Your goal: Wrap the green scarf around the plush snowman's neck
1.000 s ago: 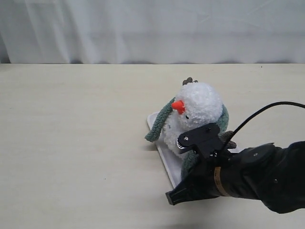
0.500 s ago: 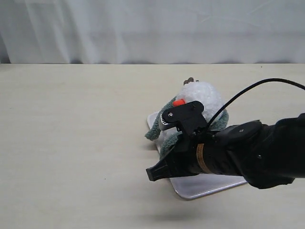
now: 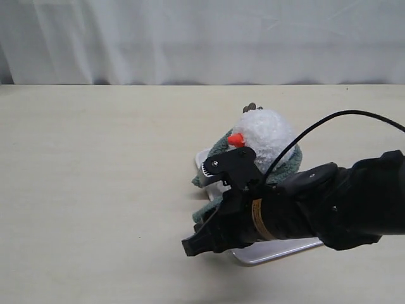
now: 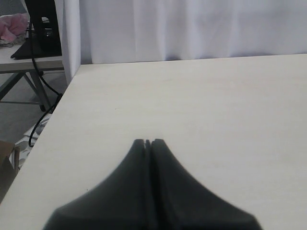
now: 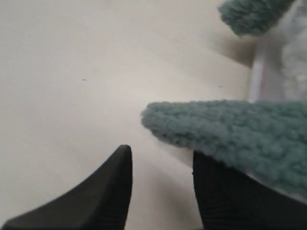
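The plush snowman point(image 3: 269, 133), white with an orange nose, sits on a white tray point(image 3: 278, 250) right of centre. The green scarf point(image 3: 218, 147) runs round its neck and hangs down its front. My right gripper point(image 3: 190, 247) is low in front of the snowman, at the tray's left corner. In the right wrist view the right gripper point(image 5: 162, 153) is open, with only table between its fingers. One blunt end of the scarf point(image 5: 230, 129) lies across the tip of one finger; the other end point(image 5: 252, 14) hangs farther off. My left gripper point(image 4: 147, 142) is shut over bare table.
A white curtain point(image 3: 202, 38) closes the back of the pale table point(image 3: 95, 177). In the left wrist view the table's edge point(image 4: 57, 110) drops off to a floor with cables and a stand. My right arm's black cable point(image 3: 342, 117) arcs over the snowman.
My right arm swept from right to left across the snowman's front, carrying a scarf end. Its jaws, shut before, have opened and the scarf end lies across the tip of one finger.
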